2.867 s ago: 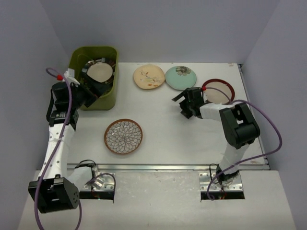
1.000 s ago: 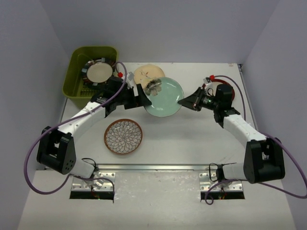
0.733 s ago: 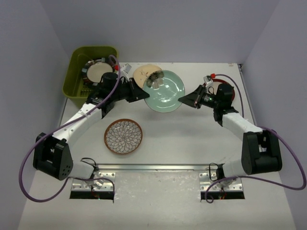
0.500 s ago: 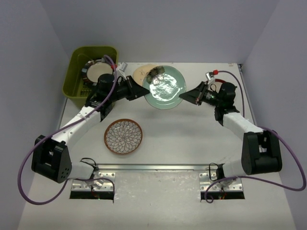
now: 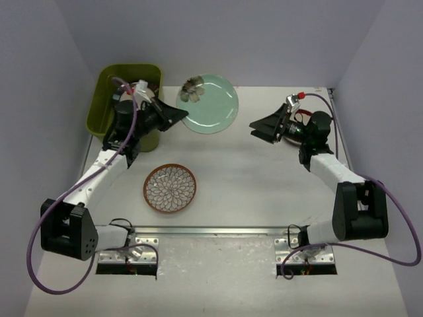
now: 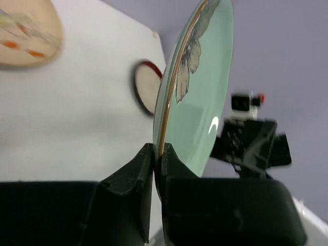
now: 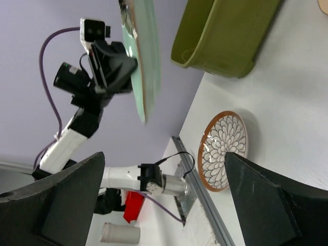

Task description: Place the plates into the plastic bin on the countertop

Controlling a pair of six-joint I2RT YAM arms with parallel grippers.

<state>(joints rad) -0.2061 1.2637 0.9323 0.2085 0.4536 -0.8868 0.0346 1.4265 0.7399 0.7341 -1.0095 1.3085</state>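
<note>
White countertop [image 5: 264, 191] inside a lilac-walled enclosure, with the olive-green plastic bin [image 5: 100, 99] at its far-left corner. The left gripper [image 5: 175, 117] is pinching the mint-green plate [image 5: 213, 112] by the near edge of its rim. The left wrist view confirms both fingers [image 6: 133, 177] are clamped on the rim alone, and the plate is held nearly flat, raised off the surface just right of the bin. The right gripper [image 5: 263, 127] is spread wide and holds nothing, well apart from the plate. A brown patterned plate [image 5: 170, 188] lies on the countertop near the front, and a cream plate [image 6: 23, 31] lies flat at the back. Risk assessment: the hold is a thin rim pinch with the plate's weight cantilevered beyond it. A quick swing could pivot or slip the plate out of the jaws. If the plate is carried too low, its far rim could strike the bin's right wall. A dark-rimmed plate seen in the bin 2.9 s ago is now hidden under the left arm, so a hard drop could land china on china. Changes noted: 2.9 s ago the mint-green plate lay flat between two others. Half a second ago it hung over the cream plate; it has since moved left toward the bin, and the right gripper has barely shifted.
</note>
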